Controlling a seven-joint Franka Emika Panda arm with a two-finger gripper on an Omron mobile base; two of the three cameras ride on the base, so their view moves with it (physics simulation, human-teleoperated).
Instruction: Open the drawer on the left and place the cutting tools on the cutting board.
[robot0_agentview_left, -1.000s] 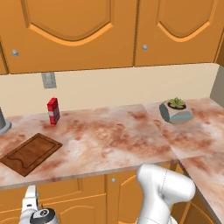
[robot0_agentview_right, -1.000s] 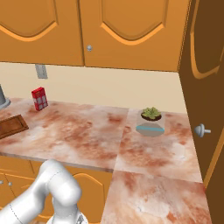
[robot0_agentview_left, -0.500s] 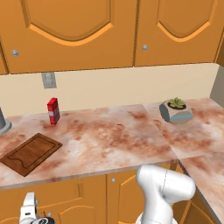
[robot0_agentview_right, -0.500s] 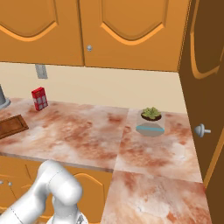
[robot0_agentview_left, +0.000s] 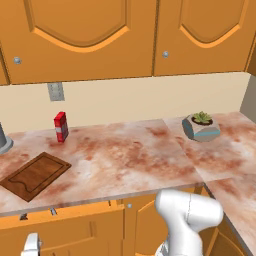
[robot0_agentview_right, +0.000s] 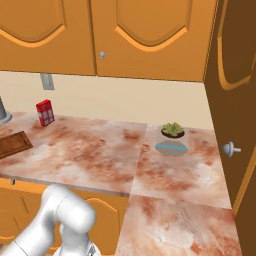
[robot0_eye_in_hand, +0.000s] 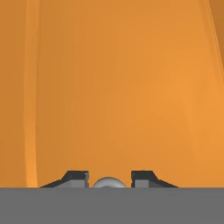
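The end effector (robot0_eye_in_hand: 109, 180) is pressing close against the flat orange front of the drawer (robot0_eye_in_hand: 122, 87), and its 2 fingertips (robot0_eye_in_hand: 76, 178) are sitting on either side of a small round silver knob (robot0_eye_in_hand: 108, 183), clenched on it.

In the left base view the drawer (robot0_agentview_left: 60, 225) is lying just under the table (robot0_agentview_left: 130, 160) edge, below the cutting board (robot0_agentview_left: 35, 175), and it is standing slightly out from the cabinet face, with a thin strip of its orange inside and the ends of the tools showing along its top. Compared with 1 second ago, that strip is showing a little more and the white hand at the bottom left corner is sitting lower and nearer the camera, so the drawer is coming out slowly. The end effector's opening is staying unchanged over that second.

The cutting board is lying flat near the left end of the table, with nothing on it. Behind the cutting board, a red box (robot0_agentview_left: 61, 126) is standing upright near the wall. Far to the right of the cutting board, a small potted plant (robot0_agentview_left: 201, 126) is resting on the table. None of these is shifting between the pictures.
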